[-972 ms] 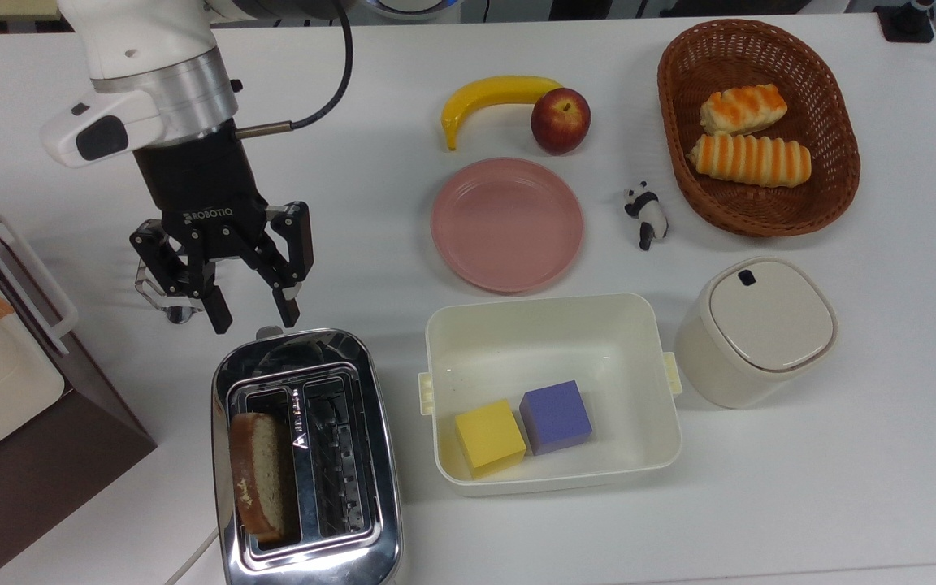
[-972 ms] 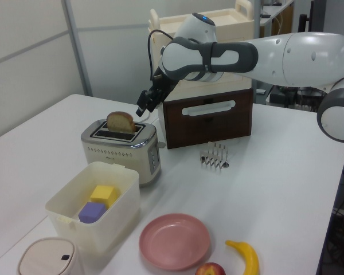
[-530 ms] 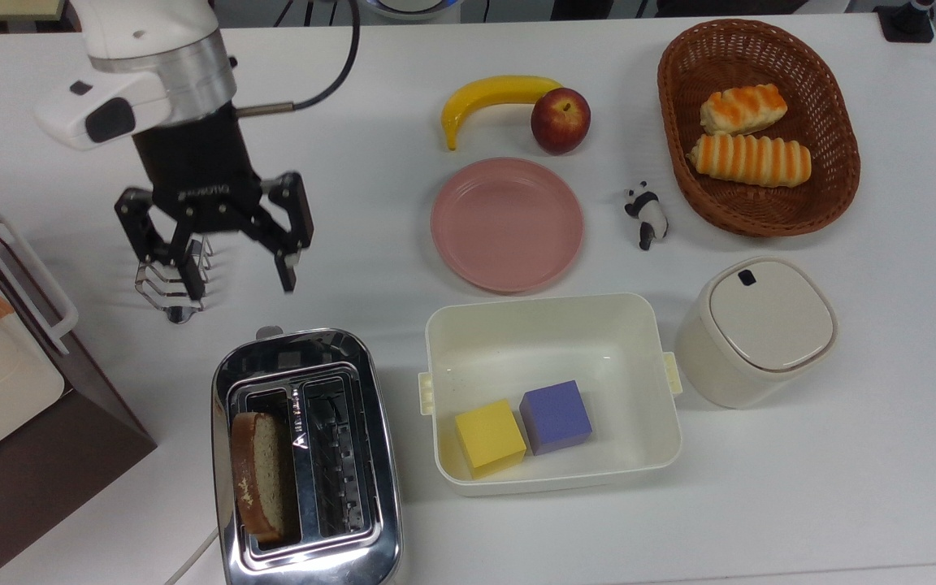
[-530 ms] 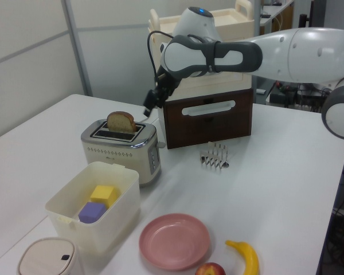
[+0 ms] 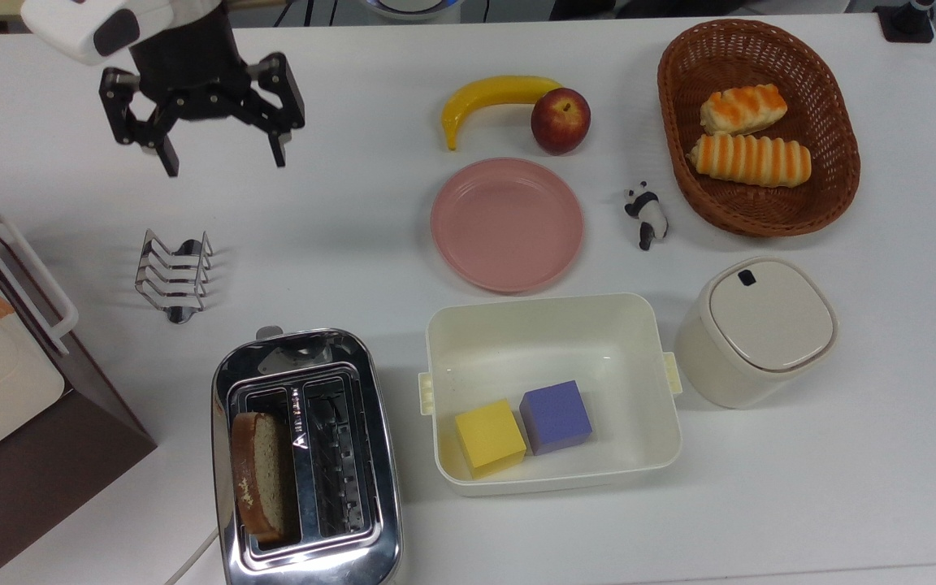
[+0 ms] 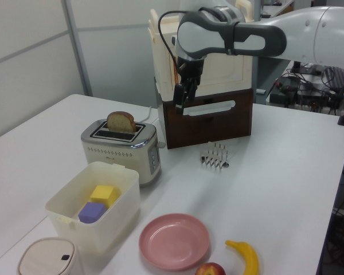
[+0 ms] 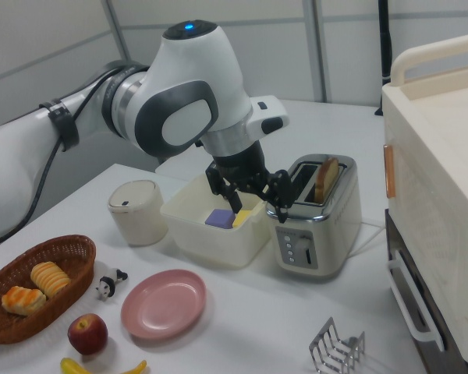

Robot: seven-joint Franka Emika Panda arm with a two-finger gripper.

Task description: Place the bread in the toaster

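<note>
— Is the hand [image 5: 220,158] carrying anything?

— No, its fingers are spread wide and bare, hanging above the worktop [image 5: 370,244] well beyond the toast rack [image 5: 174,275] from the toaster [image 5: 305,459].

— And the bread [image 5: 258,475]?

— Standing on edge in one toaster slot, crust poking above the chrome. I'd guess it sits high because the lever isn't pressed.

— So the job's done?

— It looks so to me.
</note>
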